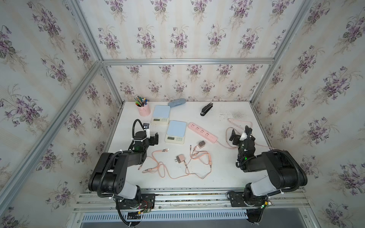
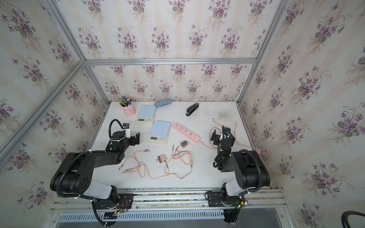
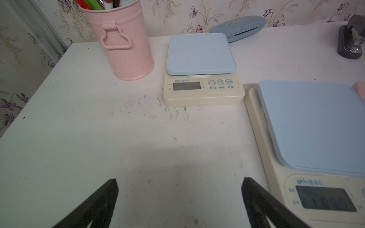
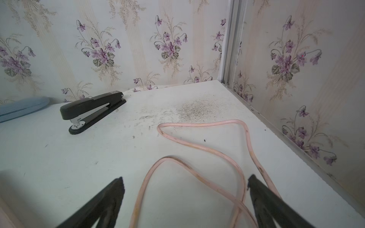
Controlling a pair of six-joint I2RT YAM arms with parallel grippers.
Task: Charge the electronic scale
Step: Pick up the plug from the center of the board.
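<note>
left gripper [image 3: 179, 180]: opened wide, nothing is held.
cream plastic scale with blue square top [image 1: 175, 132]: set mid-table, a twin scale [image 1: 161, 114] behind; no cable is seen plugged in.
small pink charger block [image 1: 180, 158], thin pink cables [image 1: 158, 151]: left loose in front.
long pink power strip [image 1: 202, 132]: nothing is plugged in.
right gripper [image 4: 184, 178]: opened wide, nothing is held.
task: not started; all the plugging is left.

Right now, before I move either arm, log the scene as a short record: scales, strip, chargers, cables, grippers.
near scale: beside the strip, no cable attached
far scale: beside the pen cup, no cable attached
strip: pink, flat, nothing seen plugged in
pink charger: loose on the table
grey charger: loose, nearer the strip
cables: pink, tangled around the chargers
left gripper: open, empty
right gripper: open, empty, over the strip's cord
</note>
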